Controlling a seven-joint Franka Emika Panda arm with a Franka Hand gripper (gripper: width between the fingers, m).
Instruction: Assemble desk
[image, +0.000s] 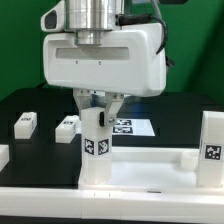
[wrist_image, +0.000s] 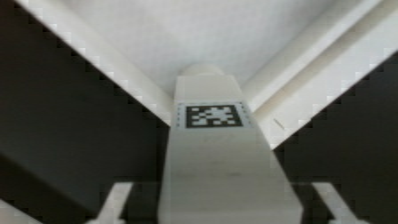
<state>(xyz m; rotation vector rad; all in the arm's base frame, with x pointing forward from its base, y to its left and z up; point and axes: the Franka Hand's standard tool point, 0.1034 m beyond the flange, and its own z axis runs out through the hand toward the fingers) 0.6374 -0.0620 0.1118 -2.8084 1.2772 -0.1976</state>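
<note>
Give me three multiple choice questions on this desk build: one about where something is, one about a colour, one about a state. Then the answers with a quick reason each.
1. Where does the marker board lie?
A. on the table, behind the held leg
B. standing on edge at the exterior view's right
C. on top of the held leg

2. What colour is the table top?
A. white
B. black
C. red

3. How is the held leg in the gripper oriented?
A. lying flat
B. upright
C. slanted far over

Answers:
1 A: its tags show flat on the table just behind the held leg.
2 B: the surface around the parts is black.
3 B: the held leg stands vertical at the panel's corner, fingers on either side.
</note>
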